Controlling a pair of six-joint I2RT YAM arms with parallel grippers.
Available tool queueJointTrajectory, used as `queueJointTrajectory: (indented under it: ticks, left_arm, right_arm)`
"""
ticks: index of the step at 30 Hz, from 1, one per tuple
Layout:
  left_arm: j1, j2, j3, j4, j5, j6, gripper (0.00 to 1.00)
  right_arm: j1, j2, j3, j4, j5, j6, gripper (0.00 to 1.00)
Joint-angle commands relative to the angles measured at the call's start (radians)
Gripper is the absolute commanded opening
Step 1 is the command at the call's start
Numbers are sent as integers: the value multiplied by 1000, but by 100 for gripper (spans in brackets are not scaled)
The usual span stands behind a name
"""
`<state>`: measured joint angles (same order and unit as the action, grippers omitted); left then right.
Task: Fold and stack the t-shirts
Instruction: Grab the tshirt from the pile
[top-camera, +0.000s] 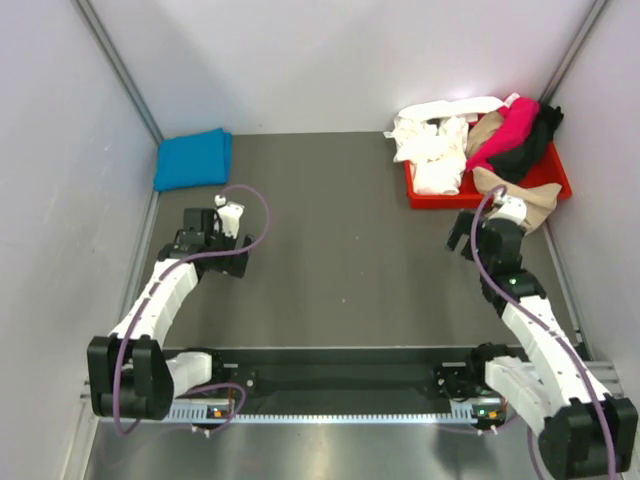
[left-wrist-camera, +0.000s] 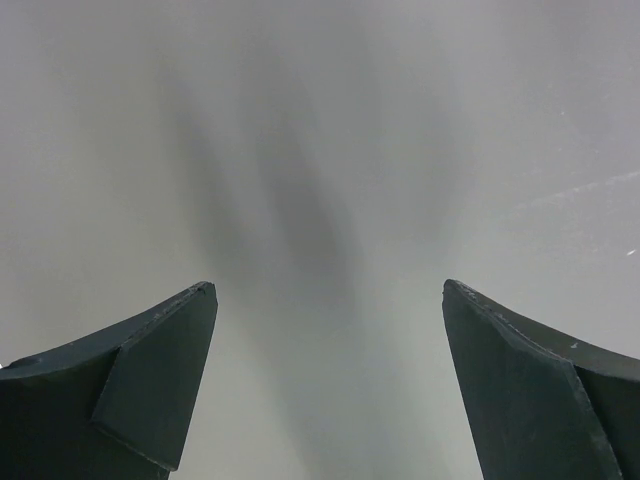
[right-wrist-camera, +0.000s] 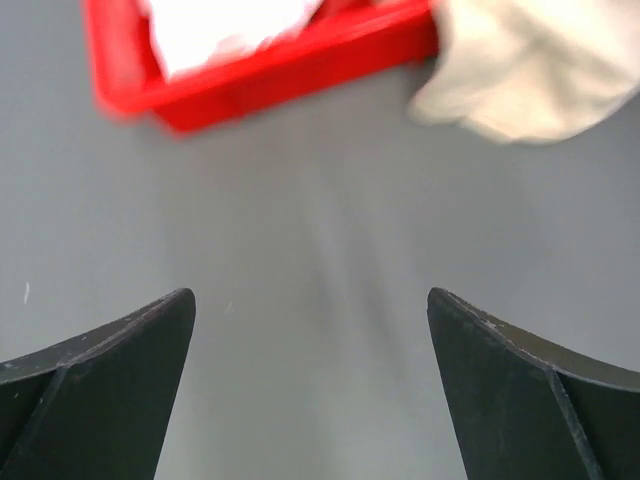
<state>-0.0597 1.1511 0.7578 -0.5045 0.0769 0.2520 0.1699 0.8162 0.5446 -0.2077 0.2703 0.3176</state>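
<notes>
red tray (right-wrist-camera: 300, 68): blurred, cropped at top | tan t-shirt (right-wrist-camera: 540, 60): cropped at top

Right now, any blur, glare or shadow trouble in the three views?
Top external: sharp, evenly lit, but the crumpled white cloth t-shirt is nearly blown out. Right wrist: red plastic tray and tan cloth t-shirt are smeared soft. Left wrist: featureless grey surface, one diffuse dark shadow streak down the middle.

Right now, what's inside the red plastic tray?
The red plastic tray holds a crumpled heap: white cloth shirts, a tan shirt, a magenta shirt and a black shirt. Tan cloth also spills over its near rim. Anything under the heap is covered.
</notes>
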Motion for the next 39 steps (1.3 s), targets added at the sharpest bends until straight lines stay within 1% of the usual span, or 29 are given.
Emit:
queueJointTrajectory:
  ticks: [1, 2, 3, 4, 5, 6, 7, 8, 9, 11, 12, 13, 14, 15, 16, 19, 21, 22, 23, 24, 25, 26, 28, 32, 35, 36, 38, 39]
  left_arm:
    - [3, 30, 76, -25, 41, 32, 99]
    - [3, 44, 93, -44, 58, 38, 99]
    - [3, 53, 130, -61, 78, 56, 99]
    - [3, 58, 146, -74, 98, 69, 99]
    - [3, 70, 161, -94, 103, 81, 99]
    - [3, 75, 185, -97, 106, 98, 99]
    - [3, 81, 195, -100, 109, 104, 99]
    - [3, 90, 205, -101, 113, 105, 99]
    - [3, 94, 224, -107, 121, 112, 99]
    - [3, 113, 242, -117, 142, 113, 99]
    - [3, 117, 256, -127, 149, 112, 99]
    - [3, 127, 261, -129, 152, 110, 99]
    - [3, 130, 264, -129, 155, 107, 99]
    - [3, 131, 261, -131, 152, 110, 99]
    - [3, 136, 259, -131, 149, 110, 99]
    - [3, 145, 258, -137, 130, 115, 99]
    - [3, 150, 258, -135, 129, 112, 99]
    - [3, 154, 258, -135, 133, 112, 99]
    - [3, 154, 258, -135, 135, 112, 99]
    - [3, 154, 258, -137, 135, 113, 99]
    - [3, 156, 256, -137, 133, 113, 99]
    - [3, 153, 258, -138, 130, 113, 99]
    - [3, 150, 258, -137, 127, 115, 99]
    - [3, 148, 261, -138, 127, 118, 99]
    - [1, 147, 261, -137, 121, 118, 99]
    - [3, 147, 259, -137, 119, 116, 99]
    - [3, 148, 261, -135, 118, 115, 99]
    - [3, 150, 262, -137, 115, 113, 99]
  right_arm:
    - [-142, 78, 144, 8, -52, -2, 100]
    - [-195, 116, 179, 7, -77, -3, 100]
    - [-237, 154, 251, 8, -104, -14, 100]
    - [-298, 243, 288, 10, -121, -24, 100]
    - [-314, 288, 326, 13, -111, -41, 100]
    - [-329, 335, 406, 13, -74, -95, 100]
    - [-333, 432, 449, -1, -57, -126, 98]
    - [-334, 483, 492, -8, -43, -155, 97]
    - [-337, 582, 580, -22, -28, -208, 97]
    - [-337, 679, 674, -84, -32, -258, 94]
    - [-339, 765, 758, -102, -43, -300, 93]
    - [-339, 803, 793, -131, -55, -308, 93]
    - [-339, 840, 828, -151, -72, -355, 92]
    - [-340, 907, 891, -172, -75, -383, 91]
    - [-340, 938, 919, -214, -68, -391, 90]
    - [-346, 1026, 989, -237, -45, -414, 86]
    - [-349, 1063, 1037, -242, -46, -428, 77]
    - [-348, 1092, 1052, -246, -54, -433, 61]
    - [-349, 1110, 1078, -248, -68, -436, 43]
    - [-348, 1111, 1086, -248, -69, -434, 43]
    - [-349, 1115, 1094, -248, -72, -431, 36]
    - [-349, 1115, 1100, -246, -74, -430, 19]
    - [-349, 1091, 1100, -231, -88, -422, 0]
    - [-348, 1006, 1094, -200, -60, -404, 0]
    - [-348, 898, 1111, -208, -11, -379, 0]
    - [-348, 824, 1124, -210, 1, -359, 0]
    - [-343, 743, 1135, -202, 6, -341, 0]
    - [-337, 657, 1147, -196, -2, -339, 0]
